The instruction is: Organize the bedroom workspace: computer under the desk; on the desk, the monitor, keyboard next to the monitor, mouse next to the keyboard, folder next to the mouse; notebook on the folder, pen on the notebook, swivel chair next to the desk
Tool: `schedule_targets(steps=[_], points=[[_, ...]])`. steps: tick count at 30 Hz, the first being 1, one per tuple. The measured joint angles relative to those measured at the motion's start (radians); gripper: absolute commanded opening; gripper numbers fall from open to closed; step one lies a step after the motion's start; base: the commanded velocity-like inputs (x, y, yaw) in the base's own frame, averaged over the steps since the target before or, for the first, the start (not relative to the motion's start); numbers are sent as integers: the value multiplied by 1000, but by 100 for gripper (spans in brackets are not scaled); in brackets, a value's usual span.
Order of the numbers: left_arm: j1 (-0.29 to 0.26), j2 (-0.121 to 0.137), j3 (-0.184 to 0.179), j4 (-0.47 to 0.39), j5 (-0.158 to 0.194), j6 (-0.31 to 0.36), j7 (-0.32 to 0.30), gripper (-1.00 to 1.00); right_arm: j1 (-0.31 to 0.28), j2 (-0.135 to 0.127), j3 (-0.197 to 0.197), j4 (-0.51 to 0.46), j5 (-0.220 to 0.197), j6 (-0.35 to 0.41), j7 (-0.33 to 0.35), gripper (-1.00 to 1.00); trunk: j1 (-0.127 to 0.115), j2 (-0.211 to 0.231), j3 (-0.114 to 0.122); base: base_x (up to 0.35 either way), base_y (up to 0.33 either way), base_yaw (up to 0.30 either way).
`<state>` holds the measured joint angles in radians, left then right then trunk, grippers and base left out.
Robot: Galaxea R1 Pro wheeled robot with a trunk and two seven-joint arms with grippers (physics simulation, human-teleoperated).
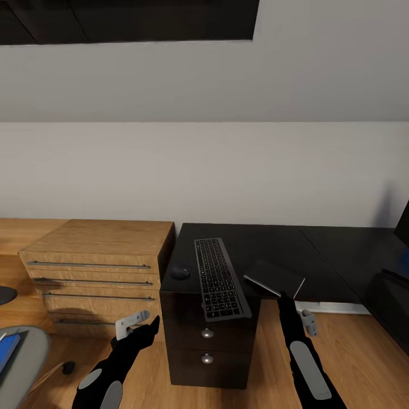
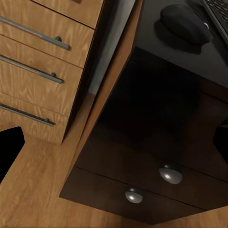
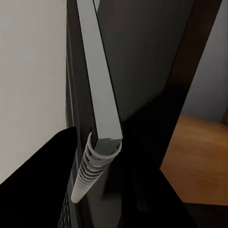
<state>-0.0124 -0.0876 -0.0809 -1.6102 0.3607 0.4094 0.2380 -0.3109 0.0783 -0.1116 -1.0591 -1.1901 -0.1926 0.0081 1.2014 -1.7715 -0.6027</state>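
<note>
Glossy black desk: right gripper clamps thin dark-grey, spiral-bound notebook.

one keyboard, one mouse, one notebook, two drawer knobs, one wooden cabinet

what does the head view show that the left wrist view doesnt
Head view alone: the slim dark-keyed keyboard's full length, the thin dark grey notebook tilted at the right hand, the left hand, a bright blue folder edge on the grey chair seat.

Left wrist view alone: close detail of the two round metal drawer knobs.

Both: the small rounded black mouse on the glossy black desk, its dark drawer unit, the light-wood cabinet.
</note>
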Motion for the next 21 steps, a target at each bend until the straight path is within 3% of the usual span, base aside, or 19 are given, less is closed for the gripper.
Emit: schedule_targets(steps=[14, 21], points=[[0, 0, 0, 0, 0, 0, 0, 100, 0, 0, -2, 0, 0, -5, -4, -100, 0, 0, 0, 0, 0, 0], [0, 0, -1, 0, 0, 0, 0, 100, 0, -1, -22, 1, 1, -6, -6, -100, 0, 0, 0, 0, 0, 0]])
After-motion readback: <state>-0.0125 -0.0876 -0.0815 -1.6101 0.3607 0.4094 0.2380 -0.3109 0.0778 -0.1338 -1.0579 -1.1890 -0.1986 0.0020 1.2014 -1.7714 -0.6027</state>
